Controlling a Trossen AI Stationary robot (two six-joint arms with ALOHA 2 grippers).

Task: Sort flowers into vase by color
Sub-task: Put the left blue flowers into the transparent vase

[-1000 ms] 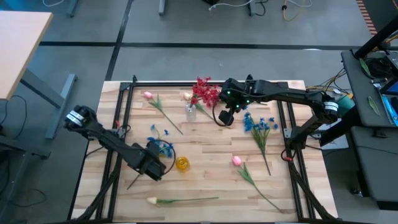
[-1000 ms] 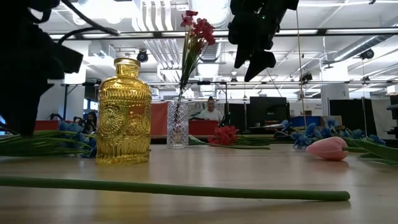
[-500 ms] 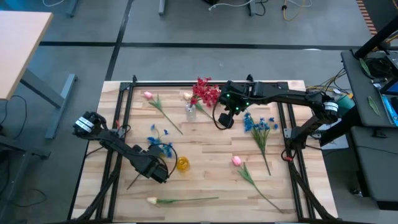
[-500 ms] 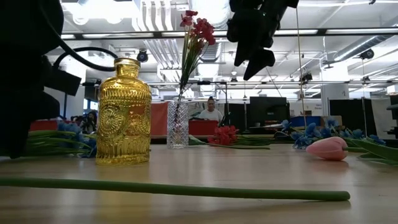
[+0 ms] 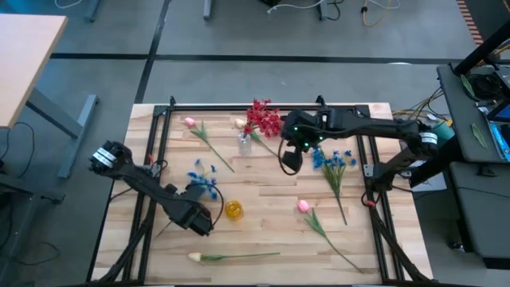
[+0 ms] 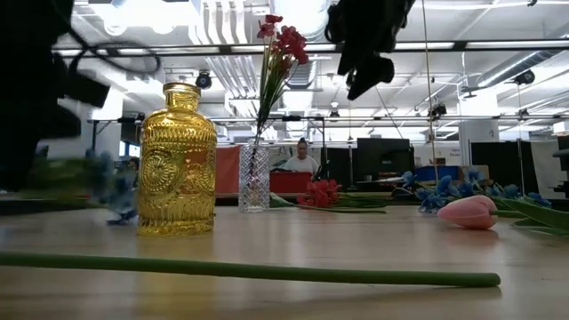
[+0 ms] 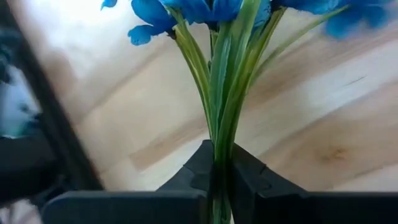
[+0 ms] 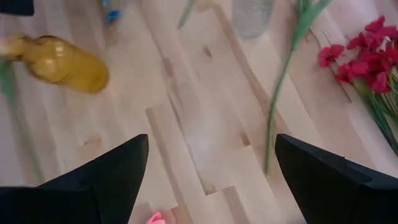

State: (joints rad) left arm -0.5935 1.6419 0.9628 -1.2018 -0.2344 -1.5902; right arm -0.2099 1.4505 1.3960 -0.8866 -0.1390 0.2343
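My left gripper (image 5: pixel 198 217) is near the table's left front, shut on a blue flower (image 5: pixel 203 183) whose blossoms (image 7: pixel 186 11) reach toward the yellow vase (image 5: pixel 233 210). A clear vase (image 5: pixel 245 143) at the back holds a red flower (image 6: pixel 280 44) by its stem. My right gripper (image 5: pixel 288 159) hangs open above the table's middle, between the clear vase and a bunch of blue flowers (image 5: pixel 333 159) lying flat, with nothing between its fingers. My left gripper pinches the blue flower's bundle of green stems (image 7: pixel 221 146) between its two fingers, below the blossoms. The fingers come down at it from above. The blossoms stretch out beyond the fingertips over the wood; whether they are clear of the table cannot be told.
Pink tulips lie at the back left (image 5: pixel 190 122) and right of the middle (image 5: pixel 304 206); a cream tulip (image 5: pixel 195 257) lies along the front edge. More red flowers (image 8: pixel 367 56) lie beside the clear vase. Black frame rails (image 5: pixel 155 151) run along both sides.
My left gripper has shut on the blue flower's stems, and the flower has stirred beside the yellow vase. My right gripper has drifted a little toward the table's near edge, still open.
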